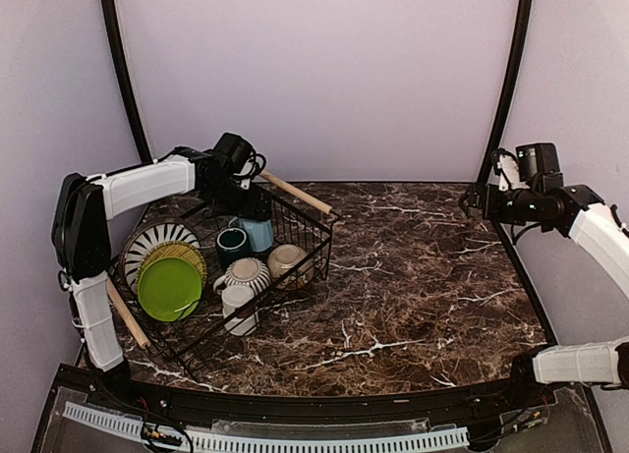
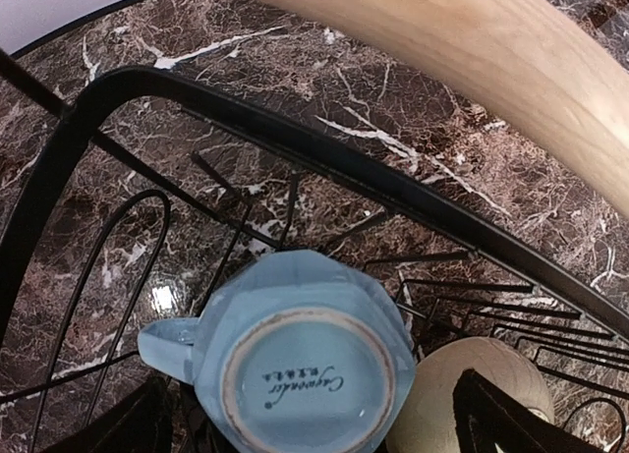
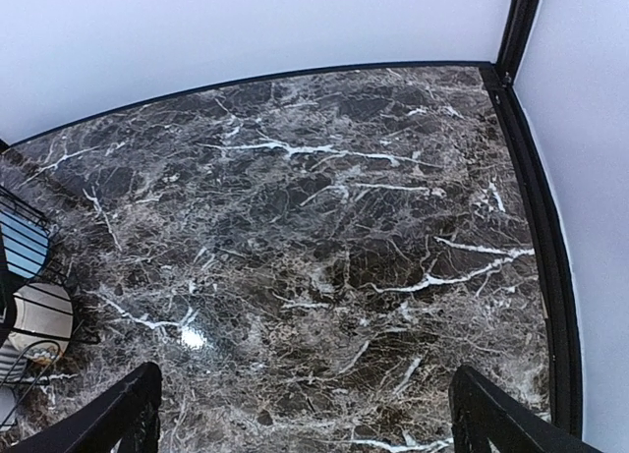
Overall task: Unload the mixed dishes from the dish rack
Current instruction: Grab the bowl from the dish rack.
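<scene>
The black wire dish rack (image 1: 313, 239) stands at the left. It holds the striped plate (image 1: 147, 239), olive-yellow plate (image 1: 185, 254), lime green plate (image 1: 169, 288), dark teal mug (image 1: 233, 245), light blue cup (image 1: 260, 235), striped mug (image 1: 248, 273), small white cup (image 1: 239, 309) and cream bowl (image 1: 288, 261). My left gripper (image 1: 246, 199) is open just above the upside-down light blue cup (image 2: 305, 365), one finger (image 2: 501, 419) on each side. The cream bowl (image 2: 472, 394) lies beside the cup. My right gripper (image 1: 472, 199) is open and empty above bare marble (image 3: 324, 256).
A wooden rod handle (image 2: 472, 50) and the rack's top rim (image 2: 295, 139) run close beyond the left gripper. The second handle (image 1: 126, 315) lies at the rack's near left. The rack's edge shows in the right wrist view (image 3: 20, 276). Walls enclose the marble table (image 1: 423, 286).
</scene>
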Tool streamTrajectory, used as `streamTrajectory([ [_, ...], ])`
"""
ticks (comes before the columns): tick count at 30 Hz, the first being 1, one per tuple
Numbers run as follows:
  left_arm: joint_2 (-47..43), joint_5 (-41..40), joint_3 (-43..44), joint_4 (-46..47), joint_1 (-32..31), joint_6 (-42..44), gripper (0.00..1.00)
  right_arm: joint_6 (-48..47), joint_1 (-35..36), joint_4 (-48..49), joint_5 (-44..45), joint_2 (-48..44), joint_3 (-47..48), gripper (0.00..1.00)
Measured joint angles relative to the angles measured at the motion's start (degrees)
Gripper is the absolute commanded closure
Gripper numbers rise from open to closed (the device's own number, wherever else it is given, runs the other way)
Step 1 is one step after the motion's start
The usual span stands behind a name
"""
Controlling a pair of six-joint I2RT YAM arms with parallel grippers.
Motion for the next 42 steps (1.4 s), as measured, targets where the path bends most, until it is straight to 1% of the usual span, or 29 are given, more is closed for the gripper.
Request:
streamTrajectory([
  [8, 3.85, -3.67, 3.65, -0.94, -1.11, -1.07, 0.05, -1.95, 0.00, 1.57, -2.36, -1.57, -1.22, 0.01],
  [14, 5.75, -7.78, 4.92, -1.60, -2.40, -1.40, 0.09, -2.05, 0.00, 1.81, -2.80, -1.75, -2.16, 0.01],
  [15, 6.03, -8.17, 5.14, -1.77, -2.47, -1.44, 0.09, -2.05, 0.00, 1.90, -2.80, -1.75, -2.19, 0.01],
  [18, 6.64, -9.38, 5.53, -1.97, -2.47, -1.49, 0.04, -2.08, 0.00, 2.05, -2.80, -1.75, -2.29, 0.01],
  [22, 6.82, -10.36, 5.53, -2.19, -2.67, -1.49, 0.04, -2.14, 0.00, 2.10, -2.80, -1.75, -2.64, 0.01],
  [24, 6.82, -10.69, 5.55, -2.19, -2.78, -1.40, 0.10, -2.23, 0.00, 2.12, -2.80, -1.75, -2.89, 0.01],
  [25, 6.82, -10.78, 5.55, -2.19, -2.80, -1.25, 0.14, -2.25, 0.00, 2.12, -2.80, -1.75, -2.97, 0.01],
  [30, 7.02, -11.72, 6.23, -2.27, -2.80, 0.13, 0.25, -2.32, 0.02, 2.16, -2.80, -1.75, -3.06, 0.01],
  [31, 7.06, -11.74, 6.32, -2.29, -2.80, 0.35, 0.29, -2.40, 0.00, 2.16, -2.78, -1.75, -3.06, 0.01],
  [35, 7.13, -11.67, 6.51, -2.43, -2.80, 0.55, 0.39, -2.45, 0.00, 2.19, -2.80, -1.75, -3.06, 0.01],
  [38, 7.13, -11.65, 6.62, -2.64, -2.80, 0.55, 0.45, -2.45, 0.00, 2.21, -2.84, -1.64, -3.06, 0.01],
  [42, 7.13, -11.72, 6.73, -3.08, -2.80, 0.74, 0.56, -2.45, 0.02, 2.23, -3.02, -1.27, -3.06, 0.01],
])
